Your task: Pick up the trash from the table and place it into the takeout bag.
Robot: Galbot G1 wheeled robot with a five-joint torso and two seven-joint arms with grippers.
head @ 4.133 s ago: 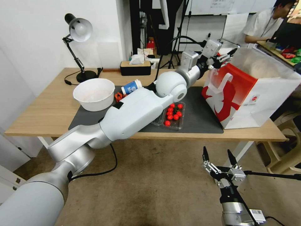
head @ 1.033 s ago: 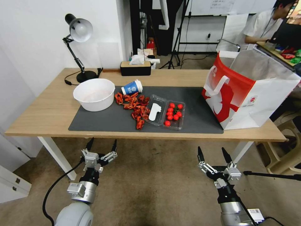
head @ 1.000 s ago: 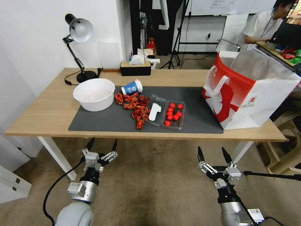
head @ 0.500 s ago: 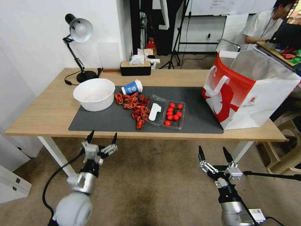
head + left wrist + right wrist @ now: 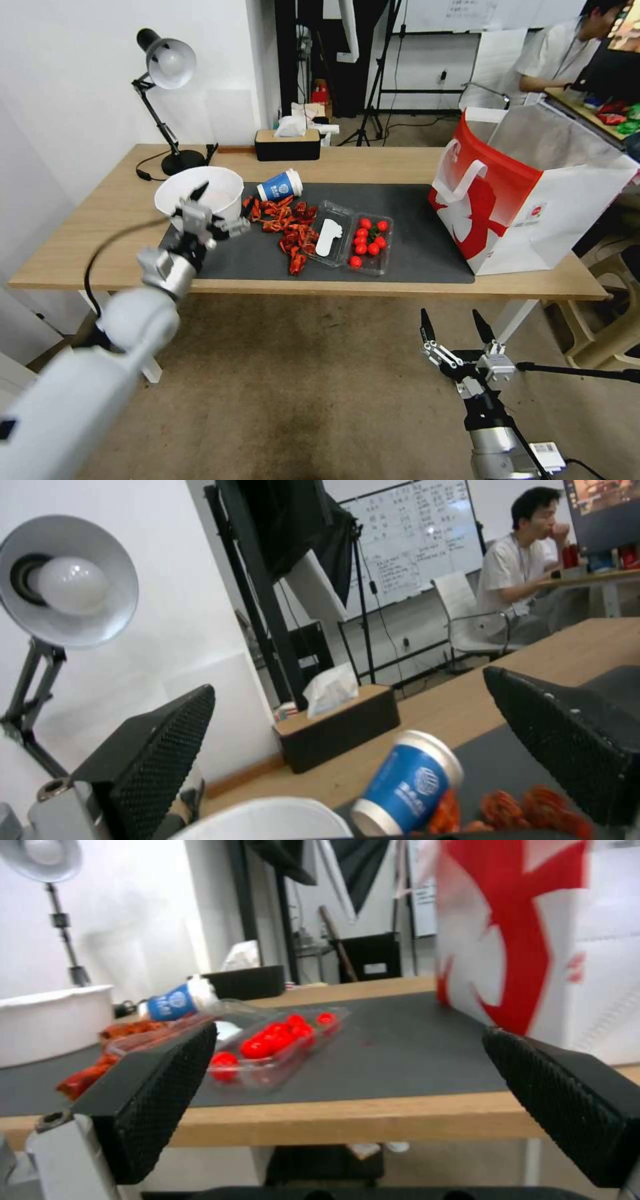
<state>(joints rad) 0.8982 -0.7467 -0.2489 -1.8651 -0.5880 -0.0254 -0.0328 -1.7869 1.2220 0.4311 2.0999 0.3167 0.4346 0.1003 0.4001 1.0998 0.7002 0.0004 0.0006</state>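
Left gripper (image 5: 223, 203) over grey mat (image 5: 413, 250), fingers spread, empty, beside white bowl (image 5: 217, 183). Blue-and-white paper cup (image 5: 280, 185) on its side on mat, touching red scraps (image 5: 288, 228). Takeout bag (image 5: 527, 193) upright at table's (image 5: 87, 247) right end. Right gripper (image 5: 453, 330) below table edge, spread, empty.

Count of things on the table (image 5: 413, 163)

One bowl (image 5: 200, 195), one paper cup (image 5: 280, 185), one bag (image 5: 533, 193), one lamp (image 5: 163, 100), one tissue box (image 5: 288, 143), two clear trays (image 5: 353, 243) (joined), eight tomatoes (image 5: 367, 241).
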